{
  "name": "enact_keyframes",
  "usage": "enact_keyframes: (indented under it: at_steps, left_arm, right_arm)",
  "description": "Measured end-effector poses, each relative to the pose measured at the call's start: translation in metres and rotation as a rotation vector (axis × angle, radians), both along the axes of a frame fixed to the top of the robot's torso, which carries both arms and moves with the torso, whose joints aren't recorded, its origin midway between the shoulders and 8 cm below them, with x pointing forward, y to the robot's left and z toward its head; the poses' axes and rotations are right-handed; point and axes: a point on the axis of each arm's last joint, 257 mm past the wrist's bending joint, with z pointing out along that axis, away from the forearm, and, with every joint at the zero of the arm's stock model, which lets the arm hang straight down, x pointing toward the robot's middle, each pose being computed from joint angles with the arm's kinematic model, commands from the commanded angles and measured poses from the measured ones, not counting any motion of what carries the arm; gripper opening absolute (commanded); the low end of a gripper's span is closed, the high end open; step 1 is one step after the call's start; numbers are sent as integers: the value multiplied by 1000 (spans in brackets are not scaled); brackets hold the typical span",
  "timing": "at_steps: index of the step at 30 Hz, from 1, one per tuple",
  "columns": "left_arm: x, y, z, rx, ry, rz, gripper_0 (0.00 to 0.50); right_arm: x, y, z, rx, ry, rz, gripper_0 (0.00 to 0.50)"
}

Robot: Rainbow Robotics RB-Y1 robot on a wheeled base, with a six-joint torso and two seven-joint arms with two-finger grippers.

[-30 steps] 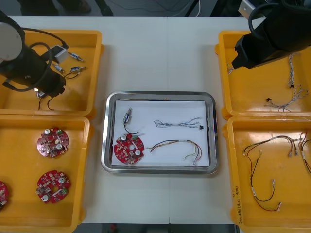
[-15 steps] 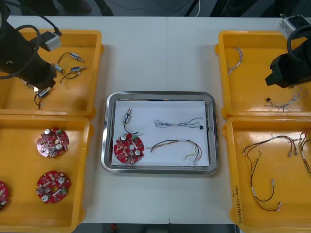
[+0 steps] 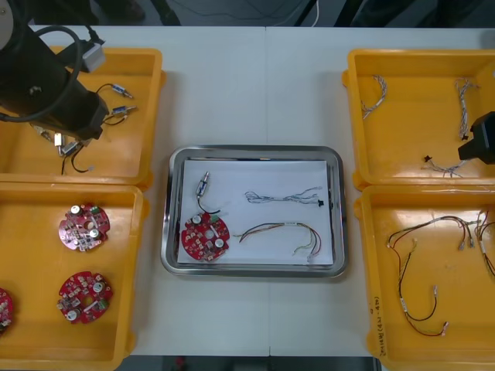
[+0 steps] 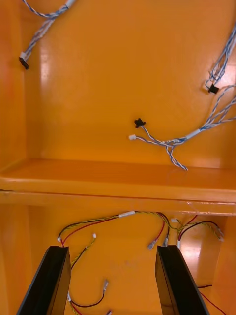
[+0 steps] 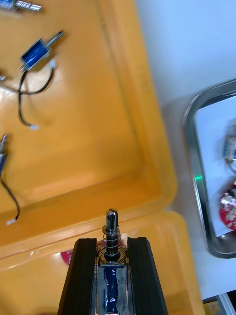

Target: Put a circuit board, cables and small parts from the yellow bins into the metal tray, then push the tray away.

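My left gripper (image 3: 65, 143) hangs over the far-left yellow bin (image 3: 135, 151), shut on a small metal part (image 5: 112, 235) with a blue body and a spring; a black wire dangles from it. The metal tray (image 3: 254, 270), white inside, holds a red circuit board (image 3: 205, 236), a small metal part (image 3: 203, 185), a blue and white cable (image 3: 282, 195) and a red and yellow cable (image 3: 282, 230). My right gripper (image 4: 110, 253) stands open with nothing between its fingers, above the wall between the two right bins; that arm (image 3: 481, 139) shows at the table's right edge.
More small metal parts (image 3: 117, 100) lie in the far-left bin. The near-left bin (image 3: 131, 255) holds three circuit boards (image 3: 83, 226). Blue and white cables (image 3: 375, 93) lie in the far-right bin (image 3: 410, 131); red and yellow cables (image 3: 418, 270) are in the near-right bin.
The right arm has pulled back from over the far-right bin to the table's right edge. The left arm has shifted a little over the far-left bin, still holding the small part.
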Motion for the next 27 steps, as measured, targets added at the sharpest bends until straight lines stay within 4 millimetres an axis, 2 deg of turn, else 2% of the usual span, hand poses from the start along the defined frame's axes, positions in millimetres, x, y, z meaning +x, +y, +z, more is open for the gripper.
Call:
enact_keyframes:
  at_steps: [5, 10, 16, 27]
  left_arm:
    - [4, -35, 12, -34, -28, -45, 0]
    - [4, -67, 13, -70, -14, 31, 0]
    - [0, -105, 3, -112, 13, 154, 0]
    - [0, -169, -26, -81, -25, 15, 0]
  right_arm:
    - [-8, -11, -11, 0, 25, -26, 500]
    - [-14, -18, -18, 2, 41, -42, 500]
    - [-18, -22, -23, 4, 51, -53, 500]
    - [-18, -23, -23, 3, 52, -57, 500]
